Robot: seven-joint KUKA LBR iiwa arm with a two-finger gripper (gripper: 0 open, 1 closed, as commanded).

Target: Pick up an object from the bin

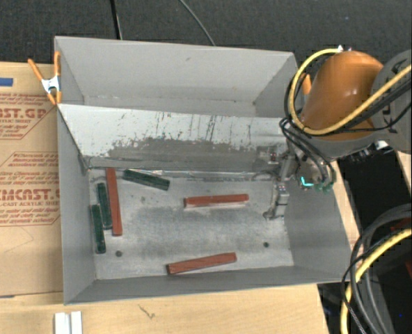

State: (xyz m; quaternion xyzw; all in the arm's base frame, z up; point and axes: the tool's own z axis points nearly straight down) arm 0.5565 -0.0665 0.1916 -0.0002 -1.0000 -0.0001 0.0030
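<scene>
Broadly, we see a grey metal bin (192, 75) with tall slanted walls and a scuffed, scratched floor. From the right the robot arm (394, 110) leans over the rim. Its wrist sits under a rounded orange cover (342, 92), and yellow and black cables (296, 82) loop around that cover.

Below the cover the gripper (279, 204) hangs low over the right part of the floor, close to the right wall. We cannot tell whether it is released or clenched, because the wrist hardware and the dark wall behind it blur its outline.

The thing nearest to it is the central red-brown bar (216, 201), a long flat rectangular stick. It lies almost level across the middle of the floor. Its right end is just beside the gripper, and a small gap shows between them.

A front red-brown bar (201, 263) of the same kind lies slightly tilted near the front wall, well apart from the gripper. A left red-brown bar (113, 204) runs front to back by the left wall.

Touching its left side is the inner dark green bar (104, 205), a shorter stick. The outer dark green bar (97, 229) lies just beside that one, a little further forward. A tilted dark green bar (146, 179) rests near the back wall, left of centre.
</scene>
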